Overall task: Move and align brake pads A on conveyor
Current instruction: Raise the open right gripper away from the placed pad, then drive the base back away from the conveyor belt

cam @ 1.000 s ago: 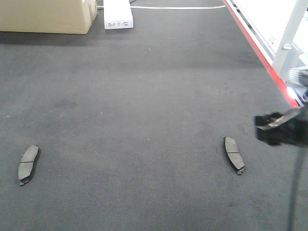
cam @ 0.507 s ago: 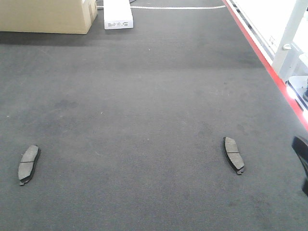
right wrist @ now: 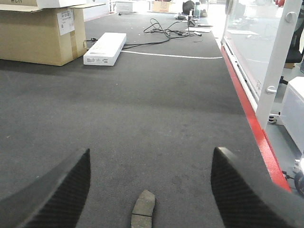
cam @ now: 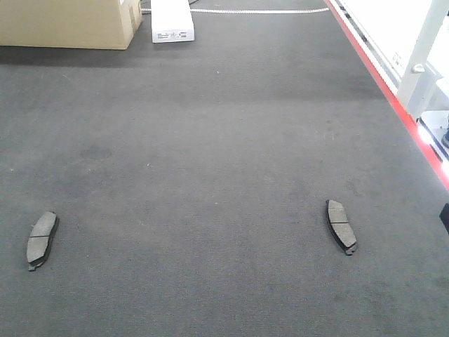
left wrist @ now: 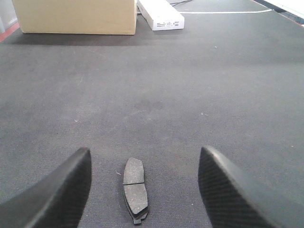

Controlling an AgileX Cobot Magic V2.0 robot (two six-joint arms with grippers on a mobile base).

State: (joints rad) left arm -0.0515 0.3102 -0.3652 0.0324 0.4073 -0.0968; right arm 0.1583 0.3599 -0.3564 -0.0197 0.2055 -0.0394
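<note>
Fingers (left wrist: pixel 66 190) of black, weave-patterned shell stand wide apart on the left gripper (left wrist: pixel 145 154) and the right gripper (right wrist: pixel 152 154), holding nothing. Between each pair lies one flat, curved grey pad: the left pad (left wrist: pixel 134 190) and the right pad (right wrist: pixel 144 211), well apart on the fuzzy charcoal conveyor (cam: pixel 224 140). A cardboard box (cam: pixel 66 21) and a white box (cam: pixel 172 20) sit at the far end.

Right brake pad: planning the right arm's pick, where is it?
In the front view the right brake pad lies on the conveyor, near right, inside the red edge; the open right gripper brackets it in its wrist view.
</note>
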